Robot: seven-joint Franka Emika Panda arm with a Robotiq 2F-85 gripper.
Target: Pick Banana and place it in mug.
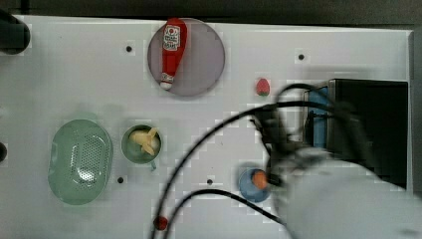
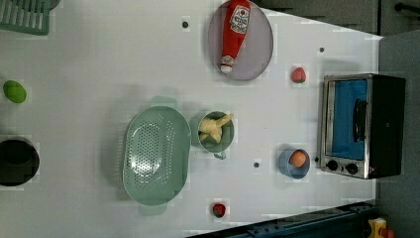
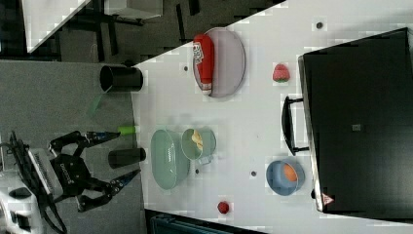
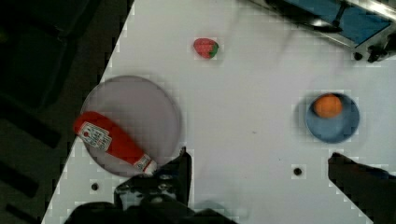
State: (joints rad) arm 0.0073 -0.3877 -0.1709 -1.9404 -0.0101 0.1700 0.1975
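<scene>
White table (image 2: pixel 99 49), banana (image 2: pixel 213 126) inside green mug (image 2: pixel 225 144), claw (image 4: pixel 257 163) spread wide, empty

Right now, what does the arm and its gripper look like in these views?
In the top view the arm is a bulky white shell, blurred, with thick black cables looping off it across the table. The gripper shows in the wrist view as two dark, nearly black fingers on a black body with small metal screws.
</scene>
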